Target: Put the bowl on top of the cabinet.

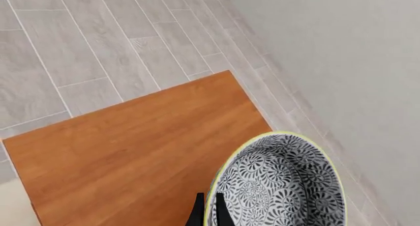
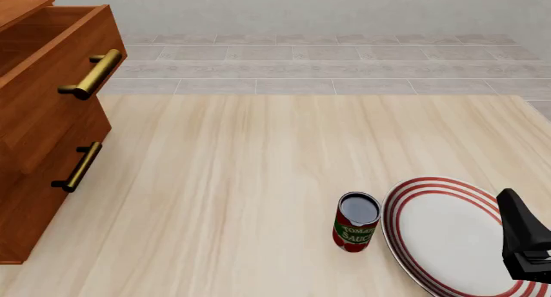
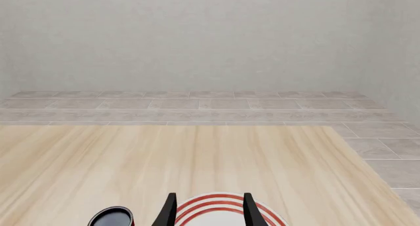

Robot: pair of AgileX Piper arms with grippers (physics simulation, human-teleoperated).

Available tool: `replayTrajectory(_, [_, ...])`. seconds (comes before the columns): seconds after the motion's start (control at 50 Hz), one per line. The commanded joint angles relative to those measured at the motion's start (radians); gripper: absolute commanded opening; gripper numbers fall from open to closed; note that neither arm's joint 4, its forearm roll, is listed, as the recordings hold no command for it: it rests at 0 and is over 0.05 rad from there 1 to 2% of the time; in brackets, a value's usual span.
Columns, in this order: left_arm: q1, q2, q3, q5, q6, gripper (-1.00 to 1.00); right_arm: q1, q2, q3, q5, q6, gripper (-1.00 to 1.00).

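Left hand (image 1: 208, 213): black fingers pinching rim of deep black-swirl white bowl (image 1: 282, 184), held above reddish-brown wooden cabinet (image 1: 131, 152) top. Lowering, release remain. Right hand (image 3: 208, 211): spread, idle.

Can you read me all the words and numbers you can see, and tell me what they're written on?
"TOMATO SAUCE" is on the green band of the red can, standing on the table beside the plate; the first word is cut off where the label curves, so it is partly a guess.
Any smaller print on the can is too small to read.
The bowl, cabinet and plate carry no words.
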Motion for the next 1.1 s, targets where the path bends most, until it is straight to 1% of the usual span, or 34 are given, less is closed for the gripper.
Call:
replayTrajectory(0.02, [0.007, 0.001, 0.002, -0.017, 0.015, -1.0, 0.0, 0.0, 0.0, 0.0, 0.0, 1.0])
replayTrajectory(0.16, [-0.003, 0.008, 0.004, -0.028, 0.025, -1.0, 0.0, 0.0, 0.0, 0.0, 0.0, 1.0])
replayTrajectory(0.26, [-0.013, 0.01, 0.011, -0.034, 0.018, -1.0, 0.0, 0.0, 0.0, 0.0, 0.0, 1.0])
replayTrajectory(0.28, [-0.049, 0.024, 0.008, -0.035, 0.002, -1.0, 0.0, 0.0, 0.0, 0.0, 0.0, 1.0])
replayTrajectory(0.32, [-0.027, 0.019, 0.006, -0.029, 0.014, -1.0, 0.0, 0.0, 0.0, 0.0, 0.0, 1.0])
replayTrajectory(0.34, [-0.031, 0.019, 0.003, -0.028, 0.014, -1.0, 0.0, 0.0, 0.0, 0.0, 0.0, 1.0])
replayTrajectory(0.36, [-0.035, 0.021, 0.002, -0.026, 0.01, 1.0, 0.0, 0.0, 0.0, 0.0, 0.0, 1.0])
replayTrajectory(0.46, [-0.031, 0.024, -0.015, -0.01, 0.033, 1.0, 0.0, 0.0, 0.0, 0.0, 0.0, 1.0])
replayTrajectory(0.72, [-0.024, -0.009, -0.018, -0.003, 0.033, 1.0, 0.0, 0.0, 0.0, 0.0, 0.0, 1.0])
replayTrajectory(0.84, [-0.026, -0.076, -0.011, -0.004, 0.025, 1.0, 0.0, 0.0, 0.0, 0.0, 0.0, 1.0])
replayTrajectory(0.86, [-0.037, -0.111, -0.01, -0.006, 0.02, 1.0, 0.0, 0.0, 0.0, 0.0, 0.0, 1.0])
replayTrajectory(0.9, [-0.052, -0.126, -0.01, -0.004, 0.019, 1.0, 0.0, 0.0, 0.0, 0.0, 0.0, 1.0])
replayTrajectory(0.96, [-0.065, -0.185, 0.0, -0.004, 0.014, 1.0, 0.0, 0.0, 0.0, 0.0, 0.0, 1.0])
replayTrajectory(0.98, [-0.081, -0.192, 0.005, 0.001, 0.01, 1.0, 0.0, 0.0, 0.0, 0.0, 0.0, 1.0])
replayTrajectory(1.1, [-0.109, -0.249, 0.03, 0.008, -0.001, 1.0, 0.0, 0.0, 0.0, 0.0, 0.0, 1.0])
